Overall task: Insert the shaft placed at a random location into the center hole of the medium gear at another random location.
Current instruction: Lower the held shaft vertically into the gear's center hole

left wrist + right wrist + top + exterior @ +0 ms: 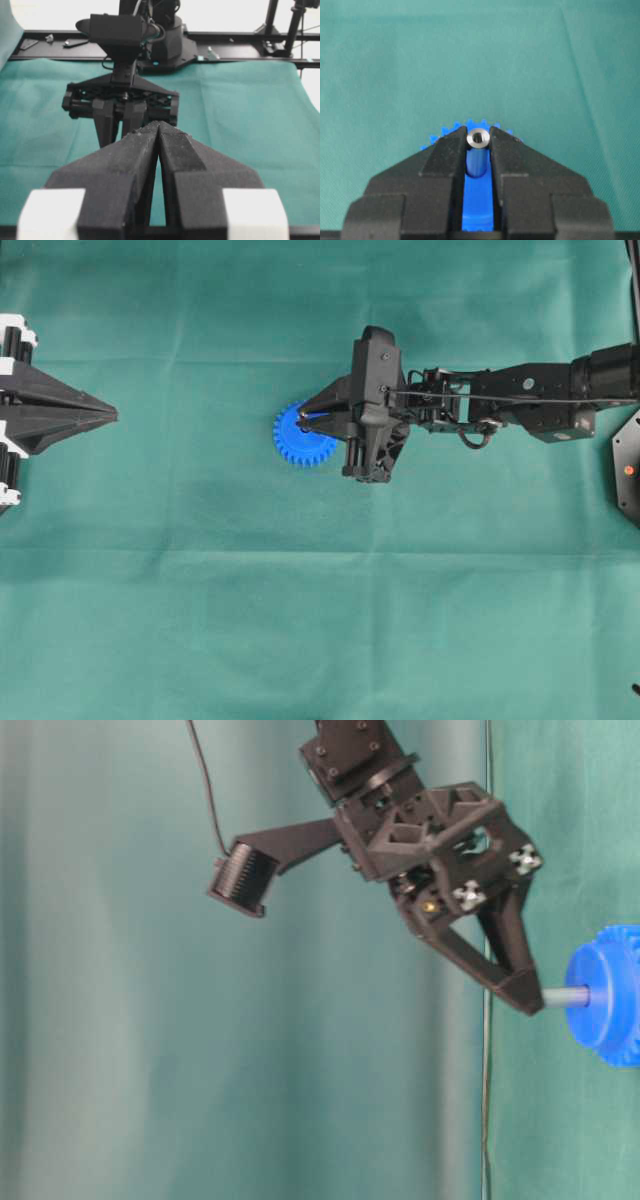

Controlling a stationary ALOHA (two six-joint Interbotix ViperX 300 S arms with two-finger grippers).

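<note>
Green cloth covering the table [200, 620], plain all round. Sitting just left of centre in the overhead view: the medium gear [295, 440], lying flat. Hovering at its 3 o'clock side, the right gripper [478, 142], clenching the shaft [478, 138] between its tips, silver end showing. Shaft meeting the raised hub in the table-level view; center hole itself hidden, depth of entry unclear. Insertion step, apparently partway. Next: probably pressing straight along the axis, then releasing. Left gripper [159, 131] resting clenched and empty, far off at 9 o'clock. Plenty of free cloth around, edges far.
</note>
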